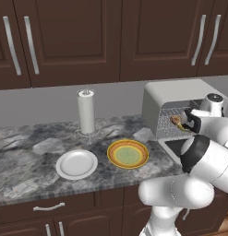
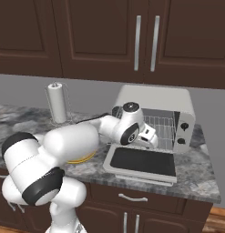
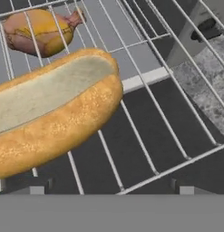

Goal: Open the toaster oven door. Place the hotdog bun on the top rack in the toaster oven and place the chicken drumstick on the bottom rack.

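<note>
The toaster oven (image 1: 177, 97) (image 2: 155, 102) stands on the counter with its door (image 2: 141, 164) (image 1: 174, 146) folded down flat. My gripper (image 1: 185, 122) (image 2: 150, 136) (image 3: 111, 189) reaches into the oven mouth, open, with nothing between its fingers. In the hand view the hotdog bun (image 3: 50, 113) lies on the wires of the top rack (image 3: 177, 167), just ahead of the fingertips and to their left. Beyond it the chicken drumstick (image 3: 38, 31) shows through those wires, lying lower down. The dark door glass (image 3: 145, 131) shows beneath the rack.
Left of the oven, a yellow plate with an orange rim (image 1: 128, 153) and a white plate (image 1: 77, 164) sit on the marble counter (image 1: 23, 152). A paper towel roll (image 1: 86, 112) stands behind them. Dark cabinets hang above. The oven's knobs (image 2: 184, 133) are on its right front.
</note>
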Available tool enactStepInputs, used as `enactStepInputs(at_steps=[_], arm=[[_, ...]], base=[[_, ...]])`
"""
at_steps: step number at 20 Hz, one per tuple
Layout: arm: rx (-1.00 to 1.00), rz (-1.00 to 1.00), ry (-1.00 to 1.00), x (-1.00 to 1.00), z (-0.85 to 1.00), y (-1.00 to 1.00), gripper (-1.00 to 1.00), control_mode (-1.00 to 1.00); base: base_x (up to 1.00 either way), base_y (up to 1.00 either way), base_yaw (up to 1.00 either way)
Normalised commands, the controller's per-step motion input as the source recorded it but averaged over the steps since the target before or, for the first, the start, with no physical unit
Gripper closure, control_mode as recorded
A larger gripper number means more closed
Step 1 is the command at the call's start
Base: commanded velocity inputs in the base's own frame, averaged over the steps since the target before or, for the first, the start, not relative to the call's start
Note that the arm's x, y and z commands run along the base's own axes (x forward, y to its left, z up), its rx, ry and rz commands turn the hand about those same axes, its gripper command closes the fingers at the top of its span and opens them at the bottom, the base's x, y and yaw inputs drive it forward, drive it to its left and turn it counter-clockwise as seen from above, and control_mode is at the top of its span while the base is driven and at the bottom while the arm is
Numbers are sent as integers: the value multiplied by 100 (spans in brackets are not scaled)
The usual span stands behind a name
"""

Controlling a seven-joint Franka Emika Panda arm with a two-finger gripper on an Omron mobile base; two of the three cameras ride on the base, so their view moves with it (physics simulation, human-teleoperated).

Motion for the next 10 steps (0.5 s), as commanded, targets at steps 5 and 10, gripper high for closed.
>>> enactStepInputs(at_steps=[5,10], arm=[[-15,27,10,0,-32,0,-100,-100],[-14,27,8,0,-24,0,-100,-100]], base=[[0,0,0],[0,0,0]])
